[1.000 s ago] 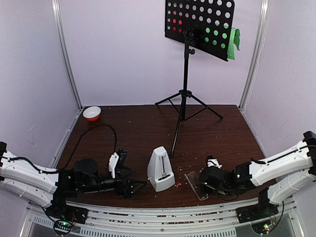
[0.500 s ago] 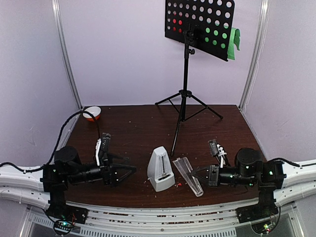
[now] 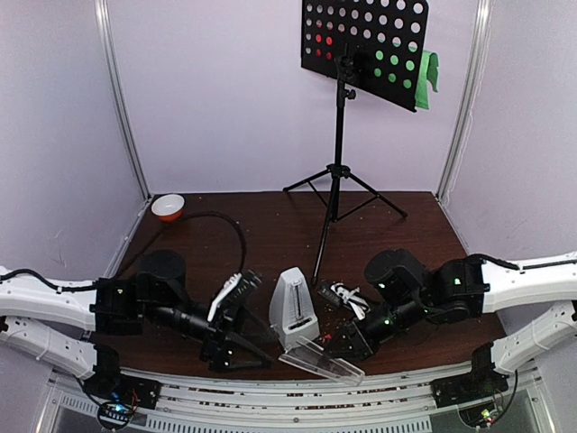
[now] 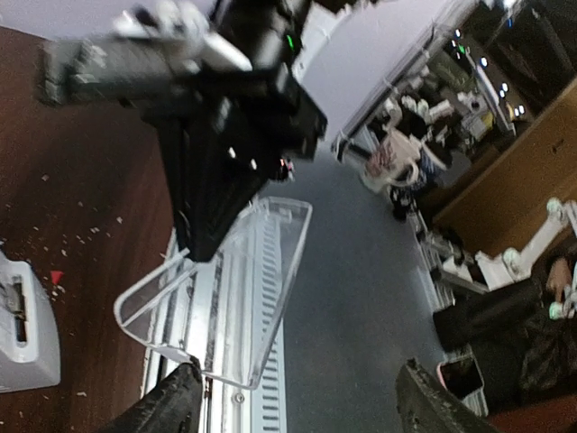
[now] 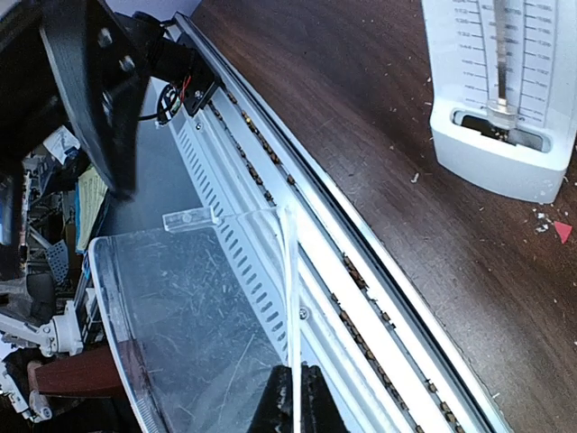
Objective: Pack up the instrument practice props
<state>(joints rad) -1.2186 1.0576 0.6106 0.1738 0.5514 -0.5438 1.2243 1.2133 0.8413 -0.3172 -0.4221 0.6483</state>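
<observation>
The white pyramid metronome [image 3: 293,308] stands upright near the front edge of the dark wooden worktop [image 3: 261,230], its face bare so that the pendulum and scale show in the right wrist view. Its clear cover [image 3: 317,361] is off it and is held in the air just in front of it, tilted, reaching out over the slotted metal rail [image 3: 270,390] that runs along the worktop's near edge. The right gripper [image 5: 290,386] has its fingers closed tightly on one thin side wall of the cover, pinching it from the right. The left gripper [image 3: 238,346] sits just left of the metronome and points toward the cover; its fingers [image 4: 176,401] stand wide apart with nothing clamped between them. In the left wrist view the cover's open end lies close to one of these fingers, and contact cannot be told. Well behind, the tall black tripod music stand [image 3: 338,171] stands near the back wall, with a green cloth hanging behind its perforated desk and red also showing through the holes. A small orange-and-white bowl [image 3: 168,207] rests in the far left corner.
</observation>
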